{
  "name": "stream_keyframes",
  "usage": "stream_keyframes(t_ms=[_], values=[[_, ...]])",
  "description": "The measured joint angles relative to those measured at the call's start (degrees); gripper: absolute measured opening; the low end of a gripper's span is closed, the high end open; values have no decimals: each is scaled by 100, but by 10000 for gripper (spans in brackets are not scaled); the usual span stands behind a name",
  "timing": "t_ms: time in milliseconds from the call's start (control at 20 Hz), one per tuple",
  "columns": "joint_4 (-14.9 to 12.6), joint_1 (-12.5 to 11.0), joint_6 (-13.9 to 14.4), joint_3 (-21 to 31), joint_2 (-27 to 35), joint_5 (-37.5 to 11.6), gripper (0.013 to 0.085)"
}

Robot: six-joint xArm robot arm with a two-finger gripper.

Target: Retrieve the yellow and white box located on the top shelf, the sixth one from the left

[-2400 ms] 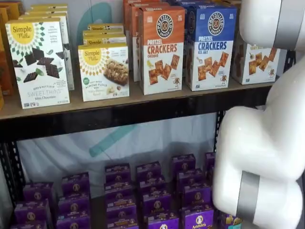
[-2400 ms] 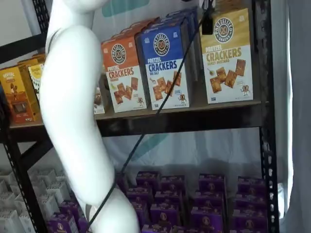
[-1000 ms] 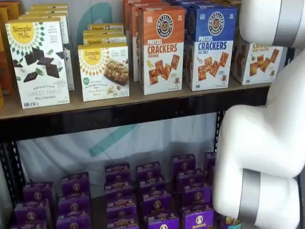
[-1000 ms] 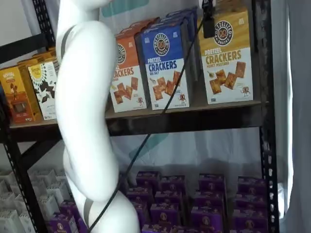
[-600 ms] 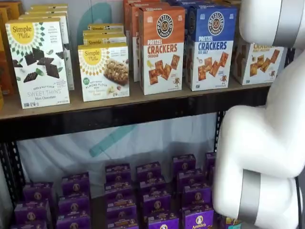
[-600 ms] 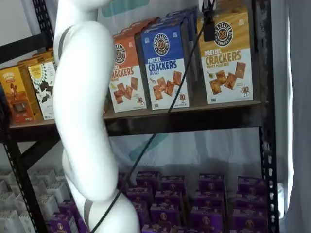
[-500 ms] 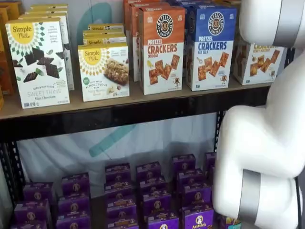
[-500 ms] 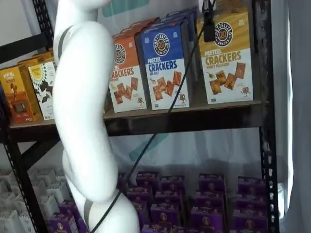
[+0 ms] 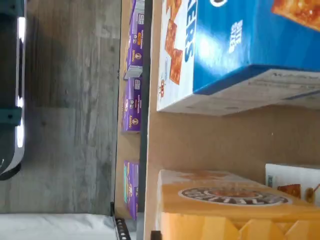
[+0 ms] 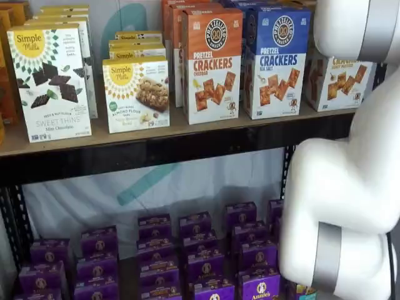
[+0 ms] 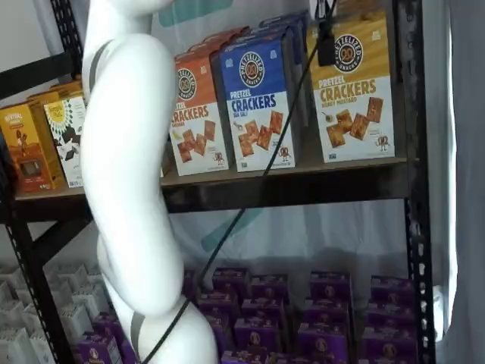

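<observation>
The yellow and white Pretzel Crackers box (image 11: 355,98) stands at the right end of the top shelf, next to a blue one. In a shelf view its lower part (image 10: 340,84) shows under my white arm. The wrist view shows its yellow top (image 9: 230,210) close up, with the shelf board beside it. My gripper (image 11: 326,42) shows only as one black finger hanging from the view's top edge, with a cable beside it, in front of the box's upper left corner. I cannot tell whether it is open or shut.
A blue Pretzel Crackers box (image 11: 261,102) and an orange one (image 11: 195,114) stand left of the target. Simple Mills boxes (image 10: 134,94) stand further left. Purple boxes (image 10: 200,262) fill the lower shelf. A black upright post (image 11: 413,152) stands right of the target. My white arm (image 11: 129,174) hides part of the shelf.
My arm's white links have shifted a little to the right in a shelf view. The black finger has sunk slightly in front of the yellow box. The yellow box has tipped forward a little; the other boxes stand as before.
</observation>
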Motion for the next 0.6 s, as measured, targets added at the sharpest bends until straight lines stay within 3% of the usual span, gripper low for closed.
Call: stream_keyframes(t_ms=[400,450,600], values=[[36,-70,-48,-61,7,72,610],[36,-75,-54,-45,-6,65,570],[15,-77,-63,-26,-22,60,570]])
